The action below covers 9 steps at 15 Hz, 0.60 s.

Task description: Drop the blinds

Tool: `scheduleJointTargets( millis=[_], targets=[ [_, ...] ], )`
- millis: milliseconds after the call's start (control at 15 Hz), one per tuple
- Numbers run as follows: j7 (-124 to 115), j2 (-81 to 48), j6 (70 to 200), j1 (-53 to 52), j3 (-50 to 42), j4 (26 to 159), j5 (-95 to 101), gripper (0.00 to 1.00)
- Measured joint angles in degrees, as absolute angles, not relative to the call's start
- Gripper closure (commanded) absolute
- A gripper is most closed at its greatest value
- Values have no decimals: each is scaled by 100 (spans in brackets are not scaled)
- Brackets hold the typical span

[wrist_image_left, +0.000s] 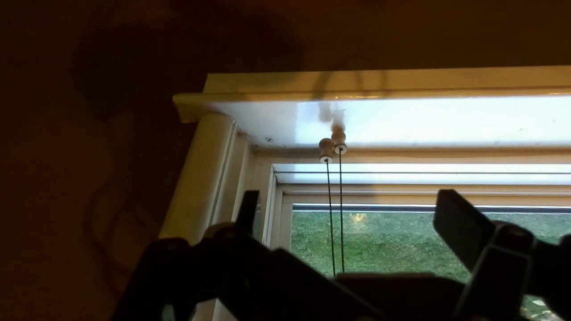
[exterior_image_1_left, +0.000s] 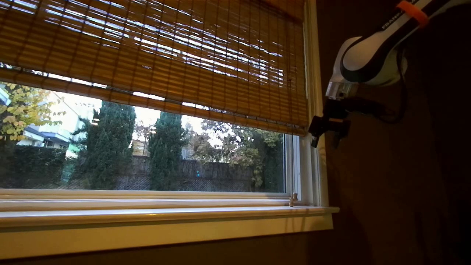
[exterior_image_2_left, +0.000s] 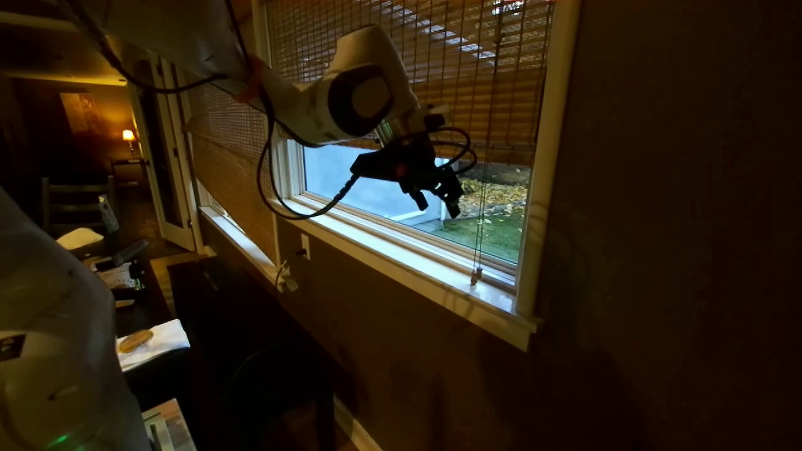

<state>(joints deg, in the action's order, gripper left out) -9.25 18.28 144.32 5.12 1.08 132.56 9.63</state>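
The blinds [exterior_image_1_left: 165, 66], a brown woven shade of thin slats, hang over the upper window in both exterior views [exterior_image_2_left: 501, 106]. Their lower edge is level and the glass below is bare. They are out of the wrist view. Two thin pull cords [wrist_image_left: 341, 223] with wooden knobs [wrist_image_left: 326, 149] hang near the window's side; the knobs are by the sill. My gripper [wrist_image_left: 349, 198] is open and empty. In the wrist view the cords run between its fingers; their depth is unclear. In both exterior views the gripper [exterior_image_1_left: 325, 142] [exterior_image_2_left: 438, 205] is near the blinds' lower edge.
The pale window frame [exterior_image_1_left: 314, 92] and protruding sill [exterior_image_1_left: 165, 214] edge the opening. A neighbouring window has another shade [exterior_image_2_left: 229, 141]. A cluttered dark table [exterior_image_2_left: 147, 313] and a plugged outlet [exterior_image_2_left: 305, 246] are below. A cable [exterior_image_2_left: 301, 216] loops under my arm.
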Motion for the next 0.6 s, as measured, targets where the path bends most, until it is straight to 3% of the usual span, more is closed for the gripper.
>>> scheduleJointTargets(
  millis=[467,600],
  targets=[
    [-947,740,16073,506,106,13091,954,0],
    [-941,355,16457,507,101,12920,953,9]
  ],
)
